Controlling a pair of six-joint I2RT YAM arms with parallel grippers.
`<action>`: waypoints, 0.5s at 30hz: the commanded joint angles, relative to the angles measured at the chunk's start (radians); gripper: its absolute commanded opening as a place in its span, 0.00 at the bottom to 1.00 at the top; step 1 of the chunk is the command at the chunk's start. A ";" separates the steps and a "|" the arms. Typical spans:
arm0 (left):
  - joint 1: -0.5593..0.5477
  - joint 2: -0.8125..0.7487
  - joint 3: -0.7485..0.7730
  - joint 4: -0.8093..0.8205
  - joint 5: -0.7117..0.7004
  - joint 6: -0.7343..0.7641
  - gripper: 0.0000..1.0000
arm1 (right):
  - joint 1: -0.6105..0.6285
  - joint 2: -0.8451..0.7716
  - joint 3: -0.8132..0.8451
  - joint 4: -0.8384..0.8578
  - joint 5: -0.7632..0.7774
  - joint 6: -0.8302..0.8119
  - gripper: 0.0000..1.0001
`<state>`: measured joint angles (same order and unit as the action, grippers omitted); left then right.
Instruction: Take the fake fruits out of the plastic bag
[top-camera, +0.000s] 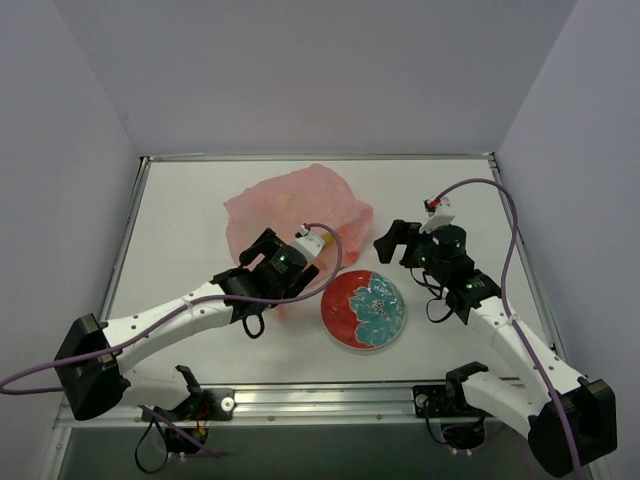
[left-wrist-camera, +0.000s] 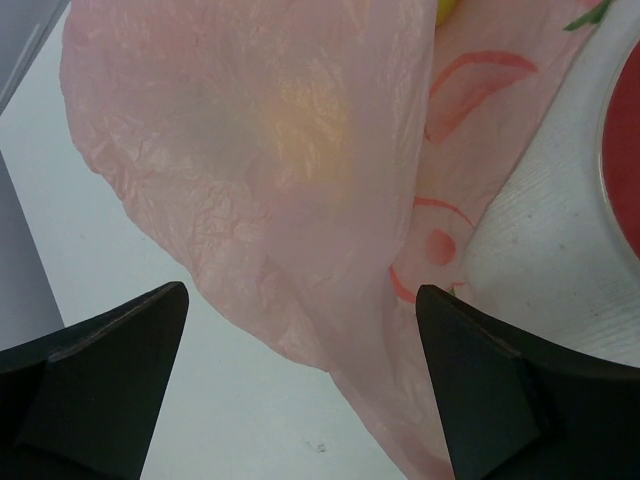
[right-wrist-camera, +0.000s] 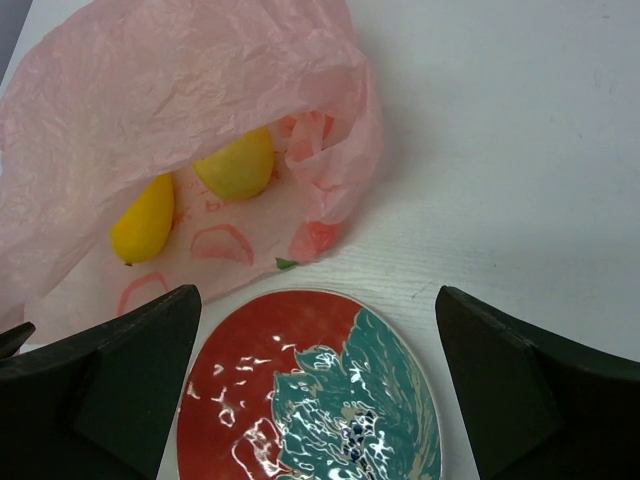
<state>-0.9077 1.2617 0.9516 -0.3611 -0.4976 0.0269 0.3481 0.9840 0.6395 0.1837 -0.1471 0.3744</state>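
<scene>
plate (top-camera: 364, 311): red-and-teal, up front
left gripper (left-wrist-camera: 300, 298): wide open, empty, just left of the plate
right gripper (right-wrist-camera: 318, 298): wide open too, empty, off the plate's far-right rim
plastic bag (top-camera: 295, 210): pink, crinkly, behind the plate's left side
fake fruits (right-wrist-camera: 145, 218): two yellow ones show inside the bag's mouth, just past the plate

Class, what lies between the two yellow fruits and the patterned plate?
The plastic bag's red-printed lower sheet, then a narrow strip of bare table, seen in the right wrist view.
</scene>
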 joint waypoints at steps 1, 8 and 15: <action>-0.023 0.001 0.047 0.017 -0.097 0.016 0.97 | 0.000 -0.034 -0.008 -0.007 -0.006 0.000 1.00; -0.023 0.073 0.062 0.014 -0.133 -0.001 0.97 | 0.002 -0.038 -0.027 -0.012 -0.011 -0.008 1.00; -0.016 0.105 0.076 -0.001 -0.168 -0.015 0.31 | 0.002 -0.028 -0.049 0.014 -0.092 -0.003 0.98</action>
<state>-0.9291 1.3769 0.9573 -0.3542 -0.6216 0.0162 0.3481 0.9668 0.6037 0.1677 -0.1837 0.3702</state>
